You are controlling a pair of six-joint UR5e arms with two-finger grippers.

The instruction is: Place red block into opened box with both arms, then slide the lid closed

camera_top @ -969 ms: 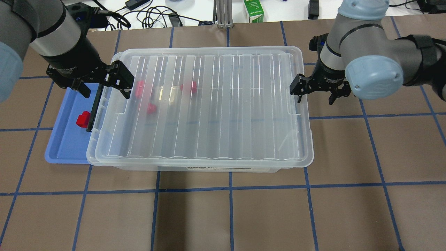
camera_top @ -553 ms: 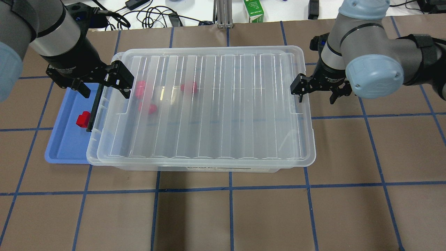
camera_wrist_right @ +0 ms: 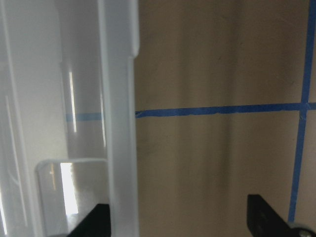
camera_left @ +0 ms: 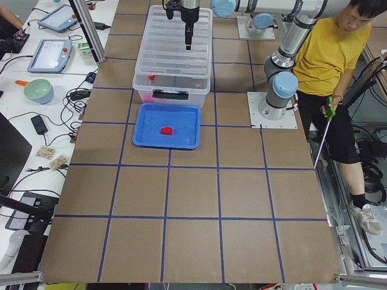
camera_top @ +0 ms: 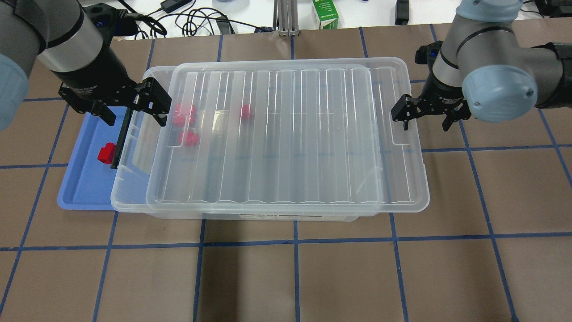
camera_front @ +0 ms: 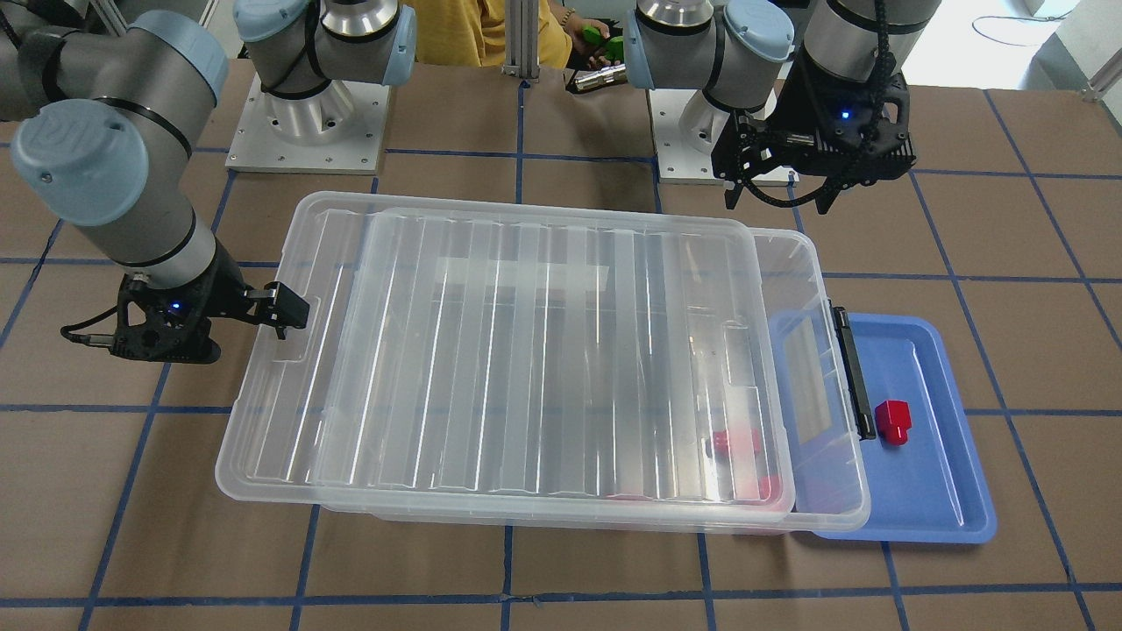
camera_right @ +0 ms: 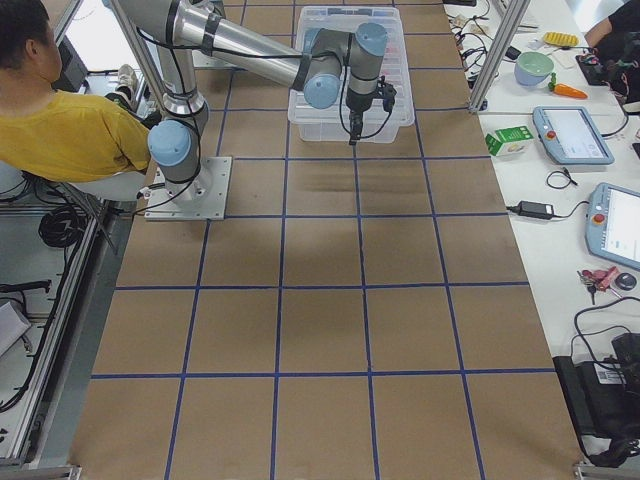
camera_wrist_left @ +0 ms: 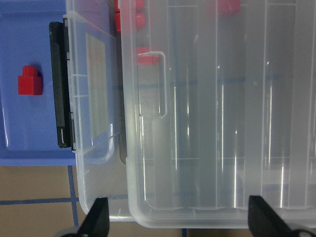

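Observation:
One red block [camera_top: 106, 153] lies in the blue tray [camera_top: 80, 183] beside the box [camera_top: 129, 197]; it also shows as the red block [camera_wrist_left: 29, 81] in the left wrist view. Three more red blocks [camera_top: 184, 114] sit inside the box under the lid [camera_top: 286, 134]. The clear lid overhangs the box's right end and leaves a strip at the left end uncovered. My left gripper [camera_top: 132, 112] hangs open over the lid's left part. Out at the lid's right end my right gripper [camera_top: 424, 118] is open, one finger in the lid's recess.
The blue tray is partly tucked under the box's left end. A green carton [camera_top: 325, 15] and cables lie along the table's far edge. A person in a yellow shirt [camera_left: 329, 48] stands by the robot's base.
The lid has slid to the right together with my right gripper, uncovering the box's left end. My left gripper has stayed put.

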